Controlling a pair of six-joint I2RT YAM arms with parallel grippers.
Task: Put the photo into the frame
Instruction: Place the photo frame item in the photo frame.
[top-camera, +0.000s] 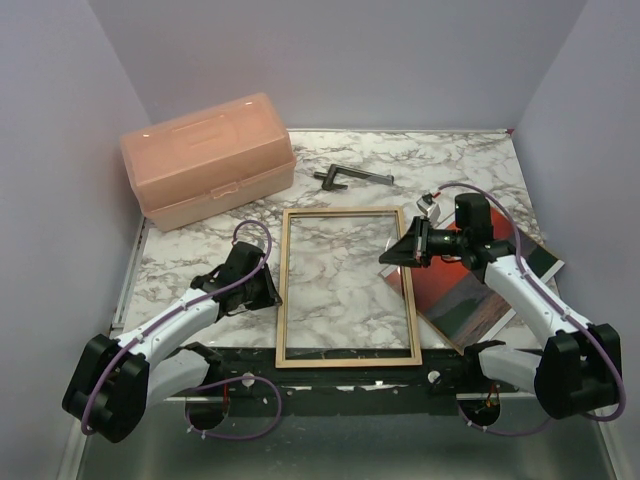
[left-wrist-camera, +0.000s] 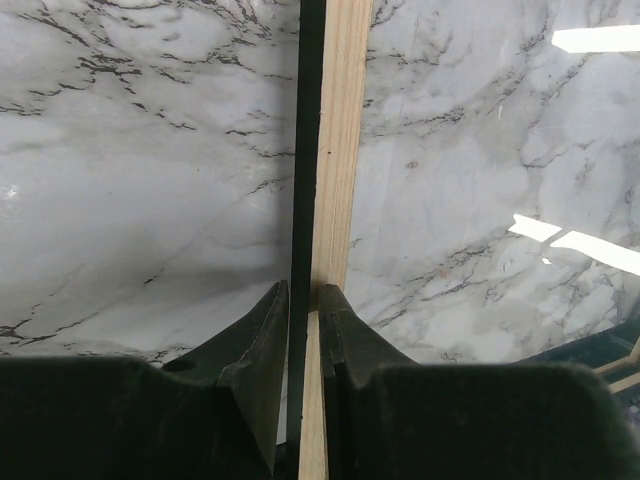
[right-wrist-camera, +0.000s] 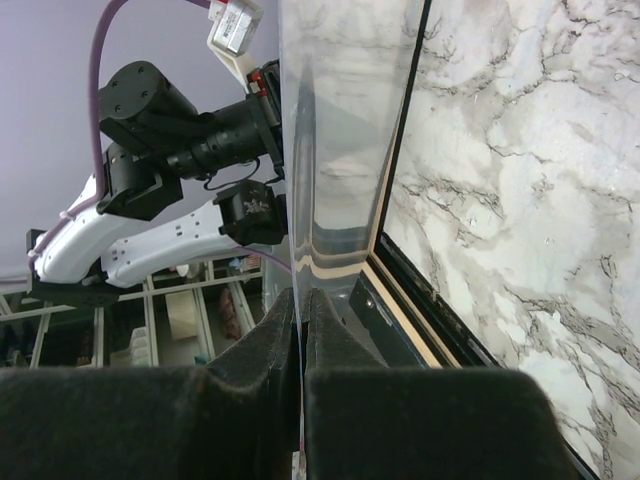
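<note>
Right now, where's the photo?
In the top view, the photo sits toward the right side of the table, just right of the frame. Its far-left corner is at the right pincer.

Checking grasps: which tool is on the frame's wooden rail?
The left tool: it straddles the tan left rail of the frame. The right tool is shut on a thin glossy sheet instead.

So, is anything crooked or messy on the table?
Yes, the photo. It lies right of the frame, slanted instead of lined up with it. The frame lies flat and straight, its left rail straddled by the left gripper.
</note>
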